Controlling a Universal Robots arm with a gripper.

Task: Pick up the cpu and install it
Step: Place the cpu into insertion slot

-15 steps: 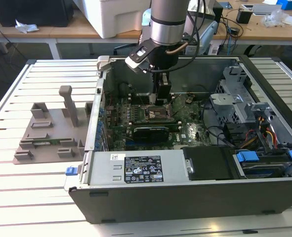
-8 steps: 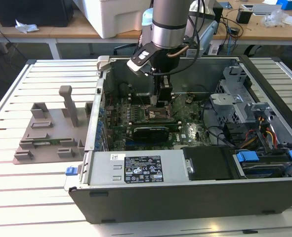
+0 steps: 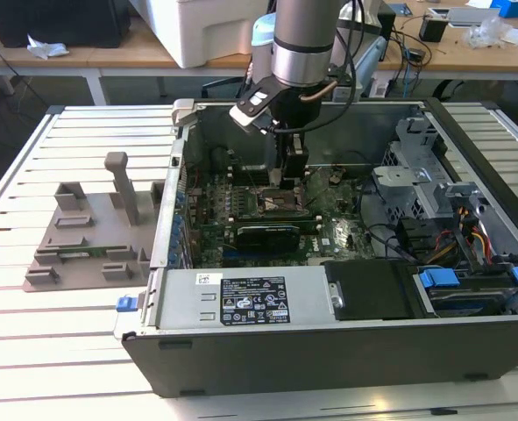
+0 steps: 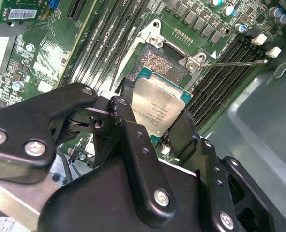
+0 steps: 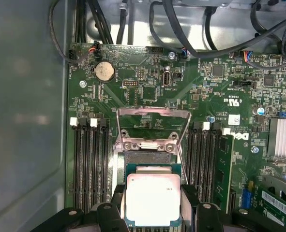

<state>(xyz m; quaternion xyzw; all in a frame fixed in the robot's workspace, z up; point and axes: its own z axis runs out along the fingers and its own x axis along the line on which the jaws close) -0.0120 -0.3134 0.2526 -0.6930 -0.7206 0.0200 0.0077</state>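
Slatted worktop (image 3: 57, 351) carries an open computer case (image 3: 329, 351). Inside it, over the motherboard (image 5: 133, 82), my fingers (image 4: 133, 145) clamp the cpu (image 4: 158, 107) by two opposite edges. Its silvery top shows between them, partly over the open socket (image 4: 163, 62). Whether it touches the socket, I cannot tell.

Arm (image 3: 304, 39) reaching into an open computer case (image 3: 346, 351) on a slatted desk (image 3: 57, 351).
The end effector (image 3: 285, 182) hangs low over the motherboard (image 3: 215, 210) near its middle; a grey fixture (image 3: 74, 237) lies on the desk at the exterior view's left, beside the case.
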